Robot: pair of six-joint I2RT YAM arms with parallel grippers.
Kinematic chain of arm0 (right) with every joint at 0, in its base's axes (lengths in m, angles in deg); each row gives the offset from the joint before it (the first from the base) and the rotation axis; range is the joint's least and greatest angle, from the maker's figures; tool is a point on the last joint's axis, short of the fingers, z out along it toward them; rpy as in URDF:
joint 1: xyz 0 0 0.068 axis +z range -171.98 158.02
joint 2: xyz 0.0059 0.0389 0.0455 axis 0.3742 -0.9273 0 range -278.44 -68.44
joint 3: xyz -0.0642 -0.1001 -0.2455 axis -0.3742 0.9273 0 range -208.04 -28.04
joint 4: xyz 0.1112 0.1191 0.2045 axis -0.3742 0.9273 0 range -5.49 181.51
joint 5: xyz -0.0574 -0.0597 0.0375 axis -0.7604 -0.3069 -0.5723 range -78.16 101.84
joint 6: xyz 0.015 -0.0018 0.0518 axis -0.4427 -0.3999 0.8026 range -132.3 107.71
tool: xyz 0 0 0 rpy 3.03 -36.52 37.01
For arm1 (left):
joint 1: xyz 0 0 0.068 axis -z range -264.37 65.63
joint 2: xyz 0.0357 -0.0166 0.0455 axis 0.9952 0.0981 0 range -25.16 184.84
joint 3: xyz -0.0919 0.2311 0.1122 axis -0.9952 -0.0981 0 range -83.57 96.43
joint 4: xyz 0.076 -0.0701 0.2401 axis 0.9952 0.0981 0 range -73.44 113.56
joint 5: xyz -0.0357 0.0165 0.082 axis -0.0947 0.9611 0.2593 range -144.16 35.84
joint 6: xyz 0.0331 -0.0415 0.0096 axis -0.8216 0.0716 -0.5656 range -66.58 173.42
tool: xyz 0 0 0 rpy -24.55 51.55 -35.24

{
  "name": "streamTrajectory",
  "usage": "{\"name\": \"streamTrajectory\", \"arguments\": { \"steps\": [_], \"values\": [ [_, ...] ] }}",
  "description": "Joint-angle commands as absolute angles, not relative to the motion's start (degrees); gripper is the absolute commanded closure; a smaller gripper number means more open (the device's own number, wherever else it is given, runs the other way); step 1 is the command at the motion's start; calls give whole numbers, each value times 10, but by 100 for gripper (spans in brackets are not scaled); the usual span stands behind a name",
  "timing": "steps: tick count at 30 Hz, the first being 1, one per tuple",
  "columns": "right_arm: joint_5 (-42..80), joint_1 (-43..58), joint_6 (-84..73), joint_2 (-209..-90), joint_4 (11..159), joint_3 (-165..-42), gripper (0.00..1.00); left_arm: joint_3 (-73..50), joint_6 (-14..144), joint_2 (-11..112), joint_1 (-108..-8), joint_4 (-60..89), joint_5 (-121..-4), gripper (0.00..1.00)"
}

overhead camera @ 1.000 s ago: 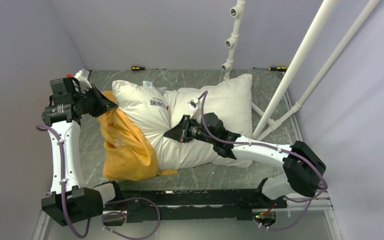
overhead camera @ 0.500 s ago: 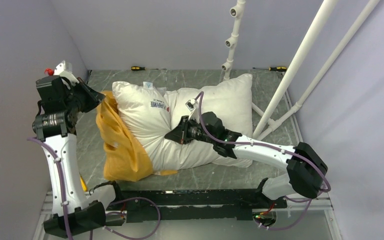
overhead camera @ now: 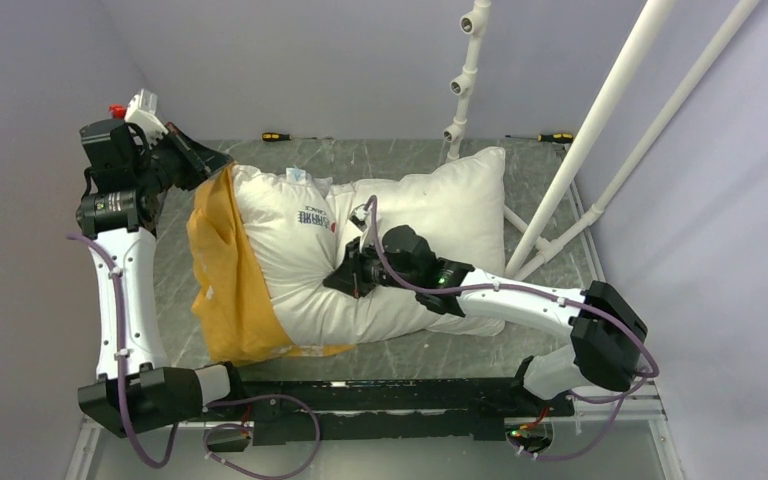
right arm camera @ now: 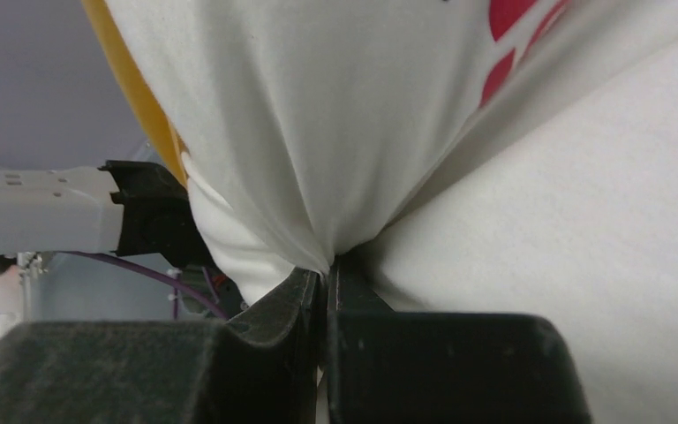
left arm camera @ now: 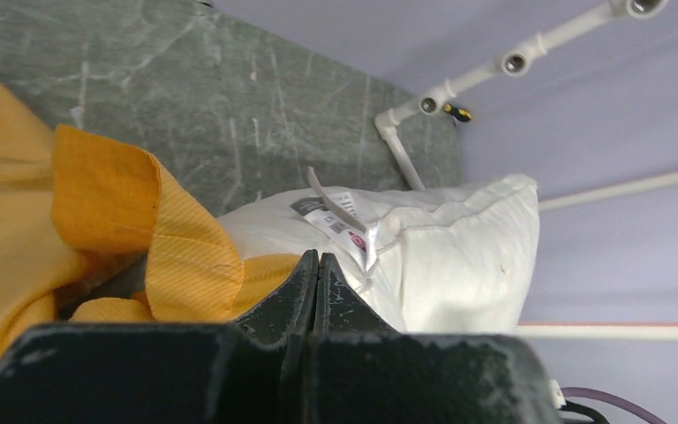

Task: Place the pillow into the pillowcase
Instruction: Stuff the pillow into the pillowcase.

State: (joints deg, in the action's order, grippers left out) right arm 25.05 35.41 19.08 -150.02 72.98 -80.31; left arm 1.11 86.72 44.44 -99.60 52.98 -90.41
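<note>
Tabletop (overhead camera: 550, 170) grey-green, perhaps marbled; walls (overhead camera: 290, 60) lavender.

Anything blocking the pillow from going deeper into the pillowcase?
Nothing visible. The left end of the pillow sits inside the mouth of the pillowcase, with no object between them. The right gripper pinches pillow fabric mid-body; the left gripper is shut at the case's far edge.
</note>
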Motion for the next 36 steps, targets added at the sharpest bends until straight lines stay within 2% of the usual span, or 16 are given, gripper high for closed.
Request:
{"name": "streamTrajectory", "arguments": {
  "steps": [1, 4, 11, 18, 20, 21, 25, 27, 32, 36],
  "values": [
    [267, 393, 139, -1536, 871, -814, 100, 52, 875, 422, -971, 390, -981, 100],
    [242, 399, 130, -1549, 902, -830, 100, 60, 884, 431, -945, 375, -1045, 100],
    [206, 400, 128, -1566, 940, -856, 100, 92, 787, 420, -829, 481, -1044, 100],
    [184, 400, 141, -1564, 951, -862, 99, 43, 761, 372, -785, 534, -1019, 100],
    [175, 400, 144, -1541, 948, -861, 90, 2, 760, 362, -782, 532, -1009, 100],
    [164, 400, 143, -1522, 949, -862, 82, -14, 759, 358, -781, 531, -1006, 100],
    [124, 399, 137, -1422, 949, -863, 35, -50, 764, 336, -776, 522, -971, 100],
    [126, 396, 123, -1367, 932, -864, 23, -50, 764, 333, -775, 526, -964, 100],
    [131, 395, 64, -1286, 876, -886, 18, -44, 764, 332, -774, 531, -957, 100],
    [135, 380, 29, -1323, 855, -941, 17, -32, 766, 330, -774, 541, -945, 100]
  ]
}}
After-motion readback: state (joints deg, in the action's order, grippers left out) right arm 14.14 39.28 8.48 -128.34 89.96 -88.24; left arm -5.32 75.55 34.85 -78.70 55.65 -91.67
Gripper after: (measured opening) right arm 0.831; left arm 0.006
